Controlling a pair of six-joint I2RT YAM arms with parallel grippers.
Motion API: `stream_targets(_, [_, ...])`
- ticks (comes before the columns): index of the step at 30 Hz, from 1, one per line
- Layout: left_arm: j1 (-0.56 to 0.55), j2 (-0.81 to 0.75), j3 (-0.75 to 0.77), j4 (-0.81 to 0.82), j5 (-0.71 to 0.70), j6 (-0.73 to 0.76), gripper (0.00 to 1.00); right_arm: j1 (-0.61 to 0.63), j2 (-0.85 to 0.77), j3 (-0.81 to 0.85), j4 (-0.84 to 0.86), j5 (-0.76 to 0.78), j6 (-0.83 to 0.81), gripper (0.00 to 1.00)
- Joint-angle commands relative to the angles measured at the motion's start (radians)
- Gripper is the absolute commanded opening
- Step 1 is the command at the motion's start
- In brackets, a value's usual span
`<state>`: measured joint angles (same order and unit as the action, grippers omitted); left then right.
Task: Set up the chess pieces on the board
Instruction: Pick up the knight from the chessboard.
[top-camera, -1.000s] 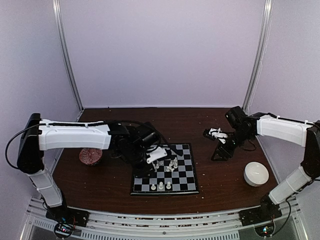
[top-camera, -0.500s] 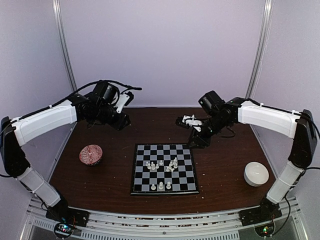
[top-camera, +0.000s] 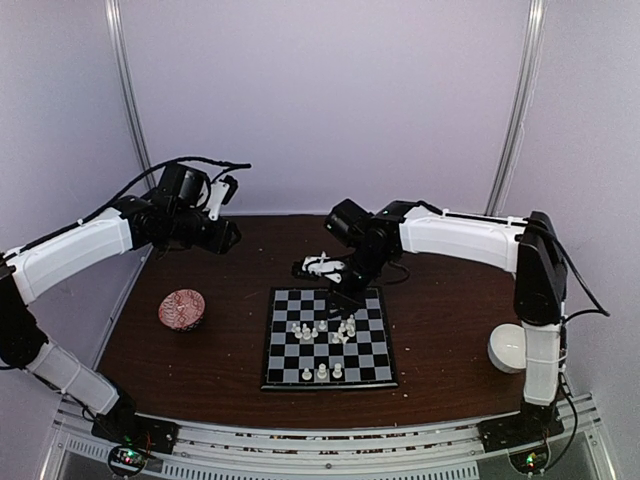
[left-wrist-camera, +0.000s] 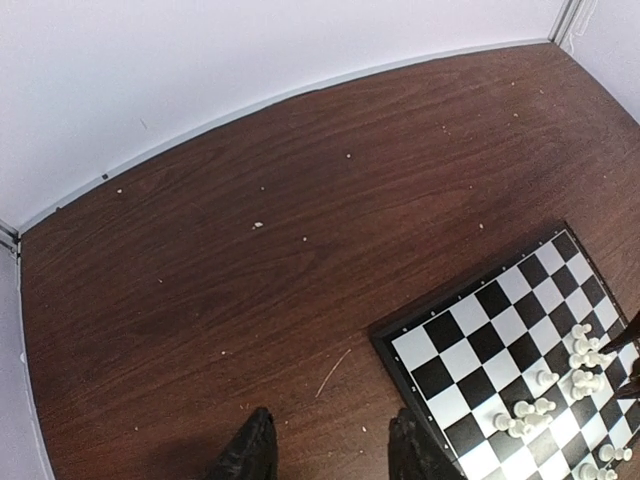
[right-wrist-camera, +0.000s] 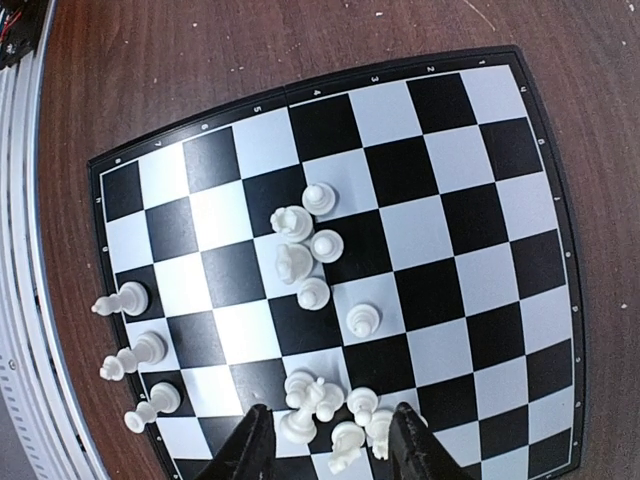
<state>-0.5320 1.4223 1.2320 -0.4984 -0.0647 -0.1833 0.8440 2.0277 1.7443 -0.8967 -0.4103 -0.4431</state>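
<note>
The board (top-camera: 372, 362) lies flat at the table's middle front. Several white chess pieces (top-camera: 322, 329) stand and lie clustered near its centre, and three stand in a row (top-camera: 321, 372) at its near edge. My right gripper (top-camera: 343, 296) hangs open over the board's far edge. In the right wrist view its fingers (right-wrist-camera: 330, 442) straddle a heap of pieces (right-wrist-camera: 330, 398) without touching them, and another cluster (right-wrist-camera: 305, 250) lies further in. My left gripper (top-camera: 228, 238) is raised at the back left, open and empty (left-wrist-camera: 328, 450) over bare table beside the board's corner (left-wrist-camera: 440, 335).
A red patterned bowl (top-camera: 182, 309) sits left of the board. A white bowl (top-camera: 510, 347) sits at the right near the right arm's base. Pale crumbs (left-wrist-camera: 258, 225) dot the wood. The metal rail (right-wrist-camera: 15, 250) runs along the near edge.
The left arm lifted off the board and swung to the back left. The right arm swept left from the table's right side to above the board's far edge.
</note>
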Motion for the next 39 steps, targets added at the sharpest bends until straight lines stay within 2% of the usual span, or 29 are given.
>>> stream_targets(1, [-0.001,-0.038,0.002,0.043,0.031,-0.025,0.39,0.017,0.060,0.059,-0.057,0.022,0.041,0.40])
stream_targets(11, [-0.001,-0.036,0.006,0.039,0.039,-0.026,0.39,0.064,0.136,0.113,-0.049,-0.022,0.031,0.41])
stream_targets(26, [-0.001,-0.031,0.012,0.030,0.043,-0.020,0.39,0.083,0.241,0.212,-0.048,-0.014,0.043,0.38])
stream_targets(31, [-0.001,-0.028,0.014,0.030,0.062,-0.018,0.39,0.084,0.255,0.211,-0.047,-0.016,0.043,0.36])
stream_targets(35, [-0.001,-0.027,0.014,0.029,0.066,-0.017,0.39,0.086,0.264,0.219,-0.051,-0.030,0.042,0.29])
stream_targets(39, [0.000,-0.027,0.015,0.029,0.067,-0.014,0.39,0.095,0.264,0.220,-0.053,-0.031,0.040,0.26])
